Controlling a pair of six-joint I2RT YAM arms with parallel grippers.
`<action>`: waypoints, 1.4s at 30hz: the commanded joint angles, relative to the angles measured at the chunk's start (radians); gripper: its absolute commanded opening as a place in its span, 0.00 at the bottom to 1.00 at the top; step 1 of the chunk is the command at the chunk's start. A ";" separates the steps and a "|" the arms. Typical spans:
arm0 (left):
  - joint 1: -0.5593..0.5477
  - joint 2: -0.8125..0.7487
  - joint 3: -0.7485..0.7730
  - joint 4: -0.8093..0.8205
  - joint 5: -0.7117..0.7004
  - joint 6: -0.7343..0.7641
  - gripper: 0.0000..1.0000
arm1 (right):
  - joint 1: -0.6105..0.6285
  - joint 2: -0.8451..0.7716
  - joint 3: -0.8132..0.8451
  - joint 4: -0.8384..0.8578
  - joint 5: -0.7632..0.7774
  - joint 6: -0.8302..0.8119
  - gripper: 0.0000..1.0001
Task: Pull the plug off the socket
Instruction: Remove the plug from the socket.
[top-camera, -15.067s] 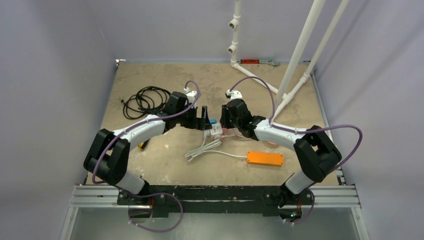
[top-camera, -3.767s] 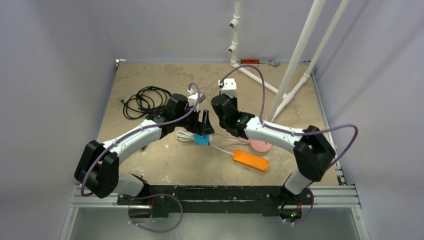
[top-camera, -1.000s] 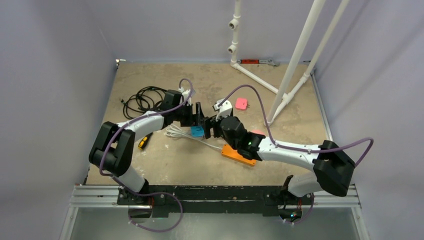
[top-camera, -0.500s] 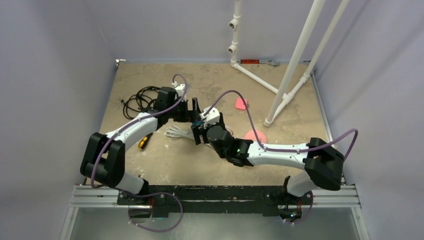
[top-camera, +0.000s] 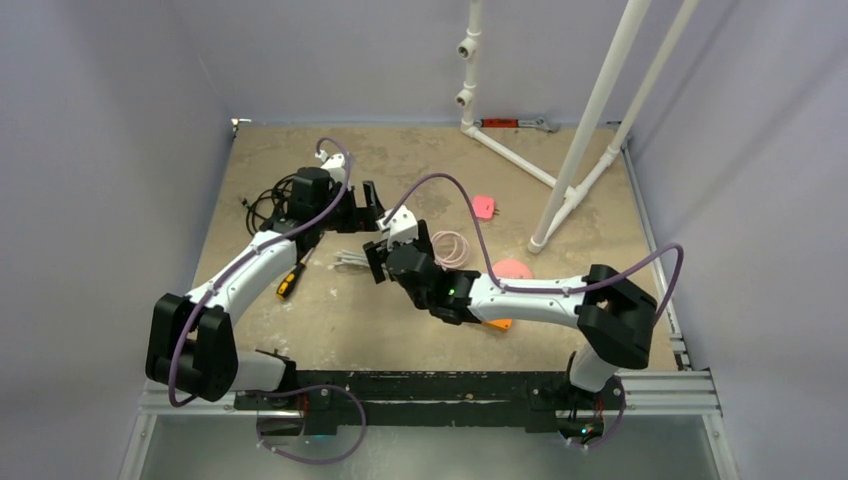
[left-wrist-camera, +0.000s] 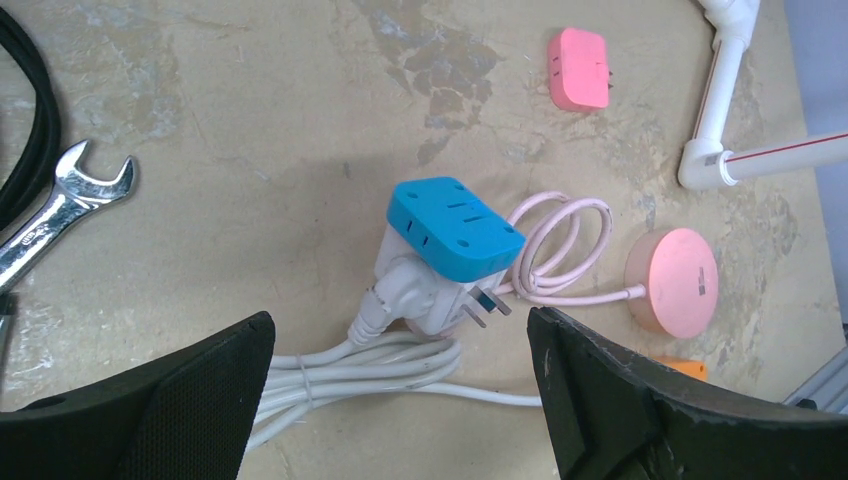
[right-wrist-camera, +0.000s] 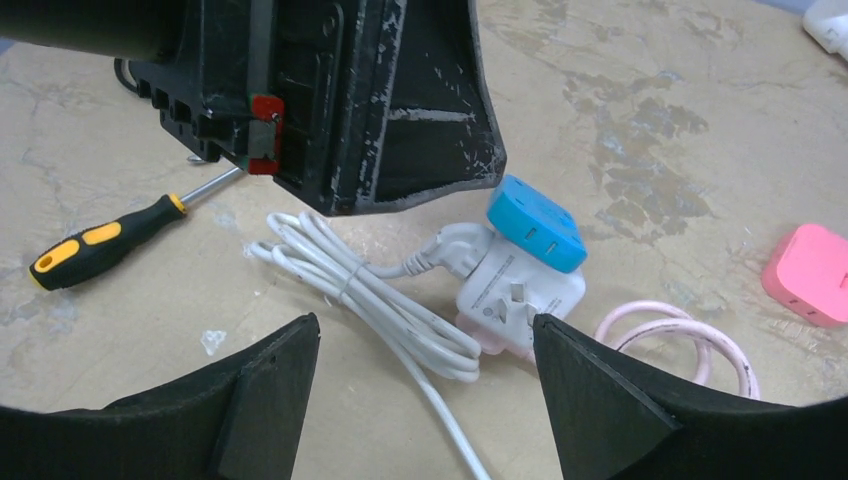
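Only an orange sliver of the socket (top-camera: 497, 323) (left-wrist-camera: 682, 367) shows from under my right arm. Its white cable lies bundled (top-camera: 345, 260) (left-wrist-camera: 350, 365) (right-wrist-camera: 370, 300) on the table. The cable's white plug (left-wrist-camera: 405, 290) (right-wrist-camera: 455, 248) is seated in the side of a white cube adapter with a blue cap (left-wrist-camera: 455, 225) (right-wrist-camera: 535, 225), which lies on the table. My left gripper (top-camera: 368, 208) (left-wrist-camera: 400, 330) hangs open above the adapter, holding nothing. My right gripper (top-camera: 375, 262) (right-wrist-camera: 425, 325) is also open, just on the near side of the adapter.
A wrench (left-wrist-camera: 60, 205), a coil of black cable (top-camera: 270, 195) and a yellow-and-black screwdriver (top-camera: 287, 282) (right-wrist-camera: 100, 245) lie to the left. To the right are a pink cable loop (top-camera: 450, 245), a pink disc (top-camera: 512, 270) and a pink adapter (top-camera: 484, 207). White pipes (top-camera: 580, 130) stand at the back right.
My left gripper has moved up and a little to the left, still open above the blue-capped adapter on the table. My right arm has swung left across the orange socket.
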 joint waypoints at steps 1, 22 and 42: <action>0.016 0.000 0.000 0.005 -0.033 -0.007 0.96 | 0.002 0.037 0.097 -0.094 0.057 0.043 0.80; 0.077 -0.113 -0.006 -0.029 -0.196 0.020 0.99 | -0.131 0.209 0.305 -0.218 -0.041 -0.083 0.69; 0.085 -0.134 -0.002 -0.035 -0.200 0.010 0.99 | -0.188 0.388 0.432 -0.256 0.029 -0.142 0.62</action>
